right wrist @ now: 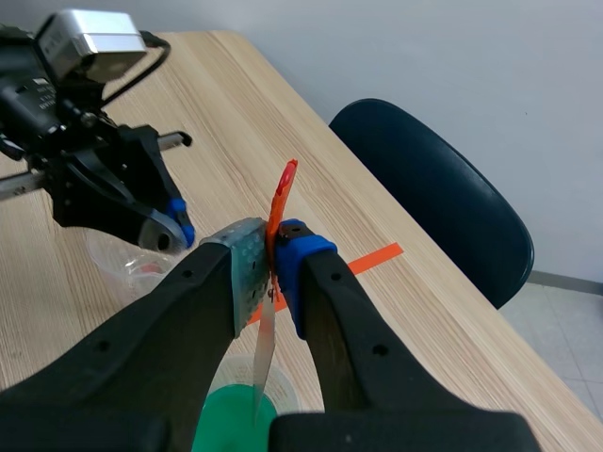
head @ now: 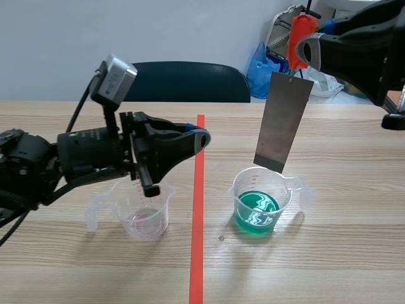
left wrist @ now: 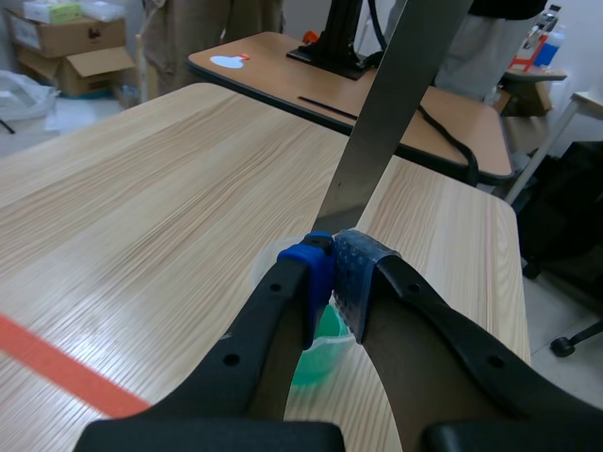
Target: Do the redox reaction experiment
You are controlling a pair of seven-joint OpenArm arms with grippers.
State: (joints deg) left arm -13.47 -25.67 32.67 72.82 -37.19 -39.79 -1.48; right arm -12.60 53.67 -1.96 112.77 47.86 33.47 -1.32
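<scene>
My right gripper [head: 305,49] [right wrist: 271,256] is raised at the back right, shut on an orange clip [head: 301,33] [right wrist: 282,195]. From the clip hangs a grey metal plate [head: 283,120] [left wrist: 396,94] [right wrist: 264,350]. The plate's lower edge sits just above the rim of a clear beaker of green liquid [head: 258,206] [right wrist: 231,424] [left wrist: 316,356]. My left gripper [head: 201,140] [left wrist: 334,268] is shut on nothing, left of the plate near the tape line. Below it stands a second clear beaker [head: 144,212] [right wrist: 132,268] with a little pinkish liquid.
An orange-red tape line [head: 197,215] runs down the middle of the wooden table [head: 342,253]. A dark blue chair [head: 183,81] [right wrist: 433,198] stands behind the far edge, with a blue bag [head: 261,68] beyond. Another table [left wrist: 283,71] and cardboard boxes [left wrist: 71,42] stand farther off.
</scene>
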